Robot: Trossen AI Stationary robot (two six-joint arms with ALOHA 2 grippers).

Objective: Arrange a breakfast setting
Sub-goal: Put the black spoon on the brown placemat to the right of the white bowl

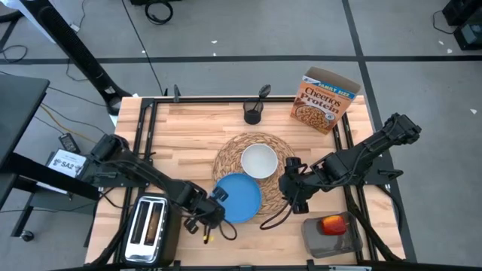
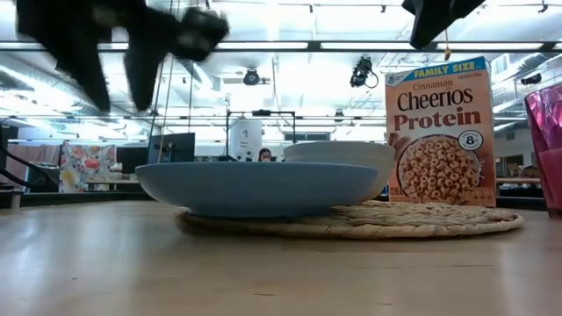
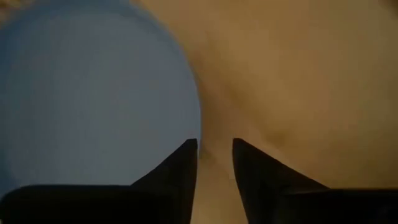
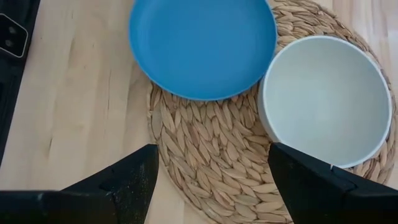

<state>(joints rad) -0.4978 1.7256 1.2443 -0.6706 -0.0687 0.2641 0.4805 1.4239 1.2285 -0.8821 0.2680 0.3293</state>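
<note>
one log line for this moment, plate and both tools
blue plate: half on placemat, beside white bowl | left tool: at plate edge, narrowly open | right tool: open above placemat

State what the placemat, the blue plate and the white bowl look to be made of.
Placemat: woven straw or similar plant fibre, shown by its tan leaf-shaped braids.
Blue plate: probably matte plastic or glazed ceramic; smooth, even colour, little shine.
White bowl: ceramic or plastic, smooth and plain; the look leaves it open.

Two dark, jointed arms trail black cables; each ends in a black gripper with tapered, wedge-shaped fingers (image 4: pixel 130 180).
</note>
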